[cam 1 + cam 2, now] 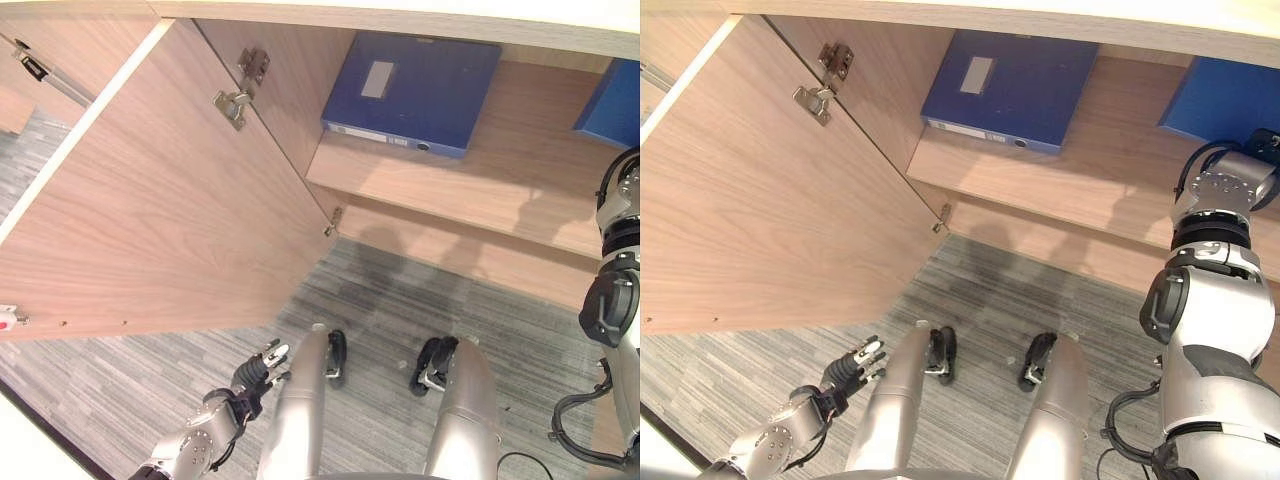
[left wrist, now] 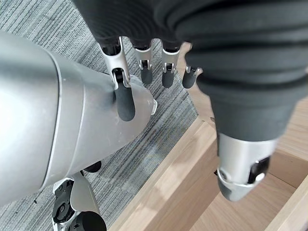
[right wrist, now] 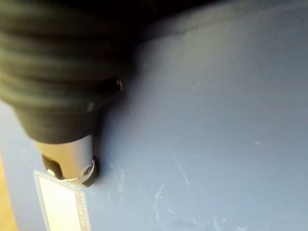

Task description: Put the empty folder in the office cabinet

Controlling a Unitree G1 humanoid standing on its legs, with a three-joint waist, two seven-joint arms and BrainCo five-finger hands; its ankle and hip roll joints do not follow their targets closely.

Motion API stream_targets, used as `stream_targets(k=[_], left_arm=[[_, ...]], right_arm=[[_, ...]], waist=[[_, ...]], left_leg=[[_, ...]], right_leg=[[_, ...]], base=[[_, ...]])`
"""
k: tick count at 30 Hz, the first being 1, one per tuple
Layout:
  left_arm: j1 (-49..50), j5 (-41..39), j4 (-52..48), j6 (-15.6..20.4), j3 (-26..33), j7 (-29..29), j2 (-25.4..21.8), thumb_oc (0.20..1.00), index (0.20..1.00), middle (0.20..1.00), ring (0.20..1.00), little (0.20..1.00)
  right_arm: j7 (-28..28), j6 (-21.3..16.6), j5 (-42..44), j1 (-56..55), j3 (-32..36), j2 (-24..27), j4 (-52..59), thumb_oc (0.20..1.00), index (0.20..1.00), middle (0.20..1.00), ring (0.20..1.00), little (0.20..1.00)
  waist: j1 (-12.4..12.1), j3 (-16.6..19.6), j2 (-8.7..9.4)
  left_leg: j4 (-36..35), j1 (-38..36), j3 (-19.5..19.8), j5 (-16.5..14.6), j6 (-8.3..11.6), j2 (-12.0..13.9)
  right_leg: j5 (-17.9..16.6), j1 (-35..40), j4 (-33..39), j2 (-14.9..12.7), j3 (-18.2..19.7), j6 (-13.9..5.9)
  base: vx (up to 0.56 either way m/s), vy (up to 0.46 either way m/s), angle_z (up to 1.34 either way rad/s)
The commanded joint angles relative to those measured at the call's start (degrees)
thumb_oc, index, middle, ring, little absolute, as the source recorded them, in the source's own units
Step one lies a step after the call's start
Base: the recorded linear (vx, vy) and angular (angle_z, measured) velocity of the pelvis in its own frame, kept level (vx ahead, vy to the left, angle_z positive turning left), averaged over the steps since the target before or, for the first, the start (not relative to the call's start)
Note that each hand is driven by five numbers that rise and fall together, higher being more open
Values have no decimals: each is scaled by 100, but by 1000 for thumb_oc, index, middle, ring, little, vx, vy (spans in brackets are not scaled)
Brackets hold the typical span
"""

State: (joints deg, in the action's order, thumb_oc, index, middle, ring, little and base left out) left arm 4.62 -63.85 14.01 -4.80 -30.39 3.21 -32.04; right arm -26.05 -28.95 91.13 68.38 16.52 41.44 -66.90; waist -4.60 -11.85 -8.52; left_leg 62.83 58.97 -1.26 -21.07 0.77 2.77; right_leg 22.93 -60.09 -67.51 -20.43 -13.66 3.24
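Left eye view: a blue flat folder (image 1: 412, 92) lies on the wooden cabinet shelf (image 1: 520, 170); the left robot hand (image 1: 262, 370) hangs low, fingers relaxed, holding nothing.

Right eye view: the right arm reaches up to a second blue folder (image 1: 1220, 100) at the shelf's right end.

Right wrist view: the right robot hand (image 3: 72, 161) lies against that folder's face; I cannot tell its grip.

Second blue flat folder (image 1: 1225, 100) on the light wood cabinet shelf (image 1: 1090, 180) cut off by the picture's right edge, partly behind the right arm. Right hand (image 3: 72, 159) pressed close on its blue cover, fingers hidden. Open wooden cabinet door (image 1: 150, 200) cropped at left.
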Motion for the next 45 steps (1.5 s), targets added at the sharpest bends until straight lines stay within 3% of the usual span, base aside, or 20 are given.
stream_targets(k=[1,12,19,22,31,37,45], left_arm=[[334,-4,-59,-47,-205,-79,-196,1000,1000,1000,1000,1000],[412,-18,-71,-76,-137,-62,-350,1000,1000,1000,1000,1000],[446,-32,-180,-49,-96,-41,-543,1000,1000,1000,1000,1000],[454,-37,-224,-79,-117,-36,-594,1000,1000,1000,1000,1000],[450,-83,-302,1,-97,46,-620,1000,1000,1000,1000,1000],[396,-74,-331,37,-110,78,-643,1000,1000,1000,1000,1000],[430,-44,-291,34,-89,104,-640,1000,1000,1000,1000,1000]], right_arm=[[151,-80,-274,377,-282,513,665,200,200,200,200,200],[120,343,-477,842,-956,974,224,200,200,200,200,200],[3,1052,-819,1181,-1518,1144,-512,200,200,200,200,200],[1,1145,-831,1254,-1599,1103,-605,200,200,200,200,200],[-70,1064,-755,1267,-1506,717,-543,200,200,200,200,200],[-102,889,-696,1178,-1377,610,-333,200,200,200,200,200],[-99,664,-667,931,-1159,422,-10,200,200,200,200,200]], waist=[[90,31,89],[113,98,174],[111,50,161],[105,47,148],[44,10,31],[45,0,-2],[17,55,1]], left_leg=[[7,-71,-248,-351,-17,373],[4,84,-279,-293,2,445],[-60,205,-348,-228,-13,427],[-30,277,-358,-226,-7,448],[126,524,-408,-270,-71,422],[713,834,-372,-524,-149,448],[831,978,-370,-594,-157,468]], right_leg=[[632,441,148,39,280,-387],[571,270,149,72,264,-378],[485,137,219,85,275,-394],[473,66,204,92,263,-376],[442,-214,80,105,319,-422],[685,-526,-440,83,419,-350],[745,-671,-560,62,427,-304]], base=[[0,0,0],[-3,-3,-2],[-12,0,-1],[-1,-11,0],[-1,20,-1],[36,4,-7],[18,-5,0]])
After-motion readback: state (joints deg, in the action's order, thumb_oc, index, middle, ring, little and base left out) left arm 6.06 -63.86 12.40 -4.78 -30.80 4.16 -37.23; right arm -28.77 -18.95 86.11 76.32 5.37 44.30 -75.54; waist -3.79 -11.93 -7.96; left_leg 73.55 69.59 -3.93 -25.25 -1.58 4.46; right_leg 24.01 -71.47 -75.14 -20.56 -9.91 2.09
